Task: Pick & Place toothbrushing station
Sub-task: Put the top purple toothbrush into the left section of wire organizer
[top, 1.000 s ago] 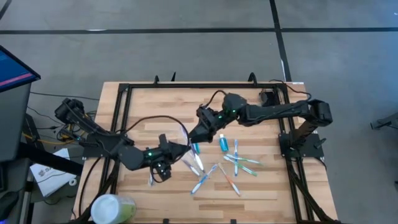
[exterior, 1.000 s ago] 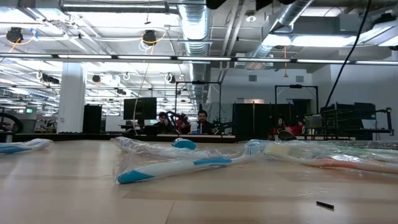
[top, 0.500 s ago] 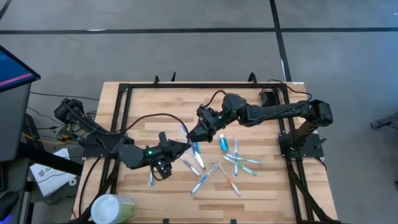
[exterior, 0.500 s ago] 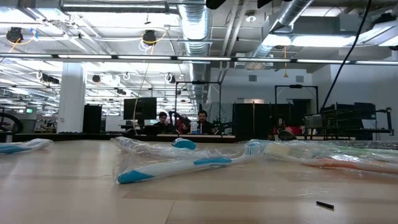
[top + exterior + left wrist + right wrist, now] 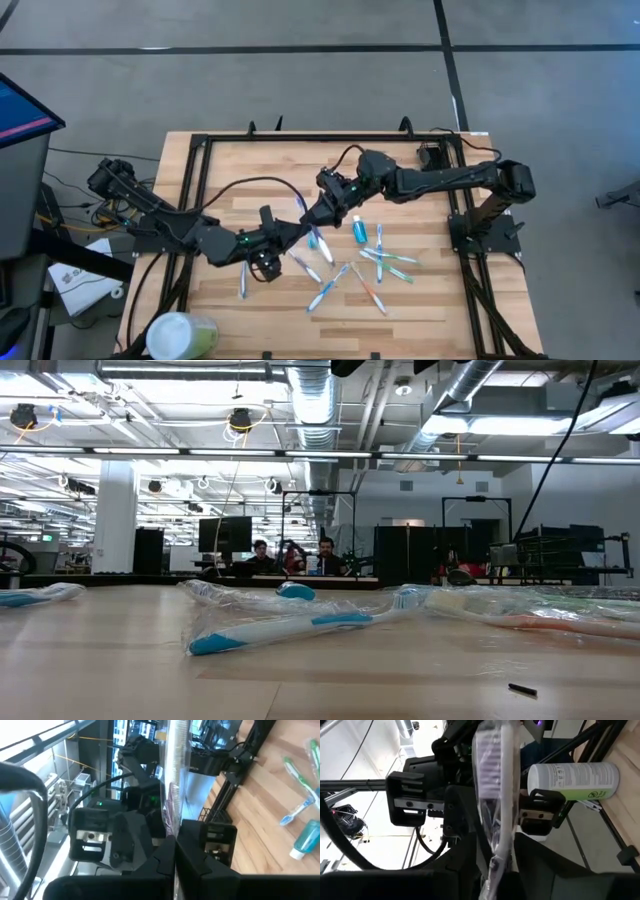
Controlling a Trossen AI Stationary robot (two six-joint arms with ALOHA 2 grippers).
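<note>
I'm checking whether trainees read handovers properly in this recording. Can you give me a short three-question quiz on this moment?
1. True or false: the left tool is shut on a wrapped toothbrush, with the right tool right beside it over the middle of the wooden table.
2. Where is the pale green cup?
A. At a table corner on the left arm's side
B. At the table's middle
C. Under the right arm's base
3. Fill in: the loose things scattered on the table next to the small blue bottle are mostly ____.

Key: 1 true; 2 A; 3 toothbrushes.
</note>
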